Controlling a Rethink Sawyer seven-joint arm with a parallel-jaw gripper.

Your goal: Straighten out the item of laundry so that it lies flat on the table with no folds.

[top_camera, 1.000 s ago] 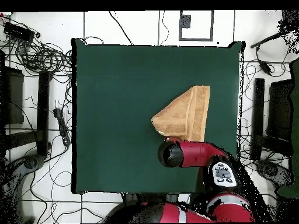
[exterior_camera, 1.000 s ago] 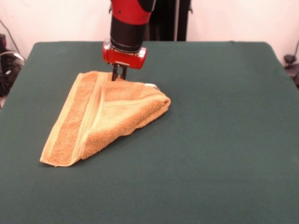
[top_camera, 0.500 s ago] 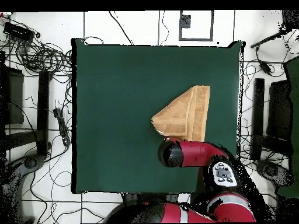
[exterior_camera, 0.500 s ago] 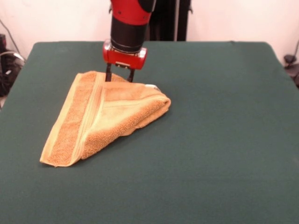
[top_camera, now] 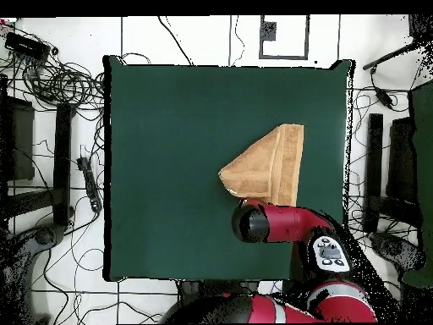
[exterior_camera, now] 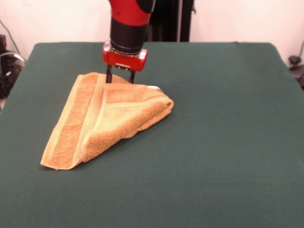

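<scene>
Cables: coiled on the floor at 10 o'clock of the overhead view.
Floor markings: a dark square outline is seen at 12 o'clock.
Wall: pale, behind the scene.

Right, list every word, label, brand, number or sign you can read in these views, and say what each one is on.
No readable text in either view.
White tag on the towel: too small to read.
Hand, open above the towel's far edge: no visible marking.
Table: plain green cloth, no lettering.
</scene>
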